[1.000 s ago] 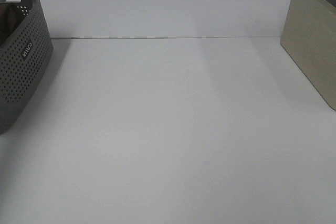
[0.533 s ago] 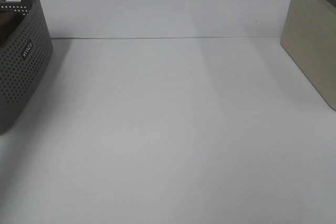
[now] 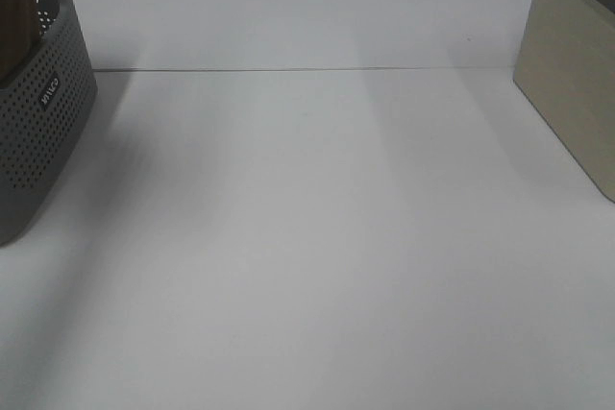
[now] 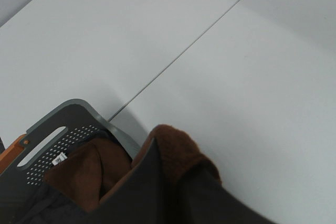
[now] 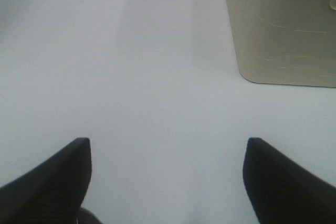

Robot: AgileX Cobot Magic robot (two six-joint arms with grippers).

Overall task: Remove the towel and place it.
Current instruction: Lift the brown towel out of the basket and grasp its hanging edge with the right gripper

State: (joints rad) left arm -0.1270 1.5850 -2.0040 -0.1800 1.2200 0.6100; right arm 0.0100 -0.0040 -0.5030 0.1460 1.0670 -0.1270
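Note:
The dark brown towel [image 3: 16, 9] rises out of the grey perforated basket [image 3: 38, 132] at the far left edge of the table. In the left wrist view my left gripper [image 4: 176, 190] is shut on a fold of the towel [image 4: 176, 148], lifted above the basket [image 4: 68, 116]. The rest of the towel hangs down into the basket, with its small white tag [image 4: 59, 158] showing. My left gripper is out of the exterior high view. My right gripper [image 5: 168, 182] is open and empty over bare table.
A beige box [image 3: 569, 84] stands at the right edge of the table and shows in the right wrist view [image 5: 281, 30]. A white table [image 3: 317, 237] lies between basket and box, with a seam line across its back part.
The towel has come up: it lay low inside the basket before and now stands above the basket's rim at the top left. The right side is unchanged.

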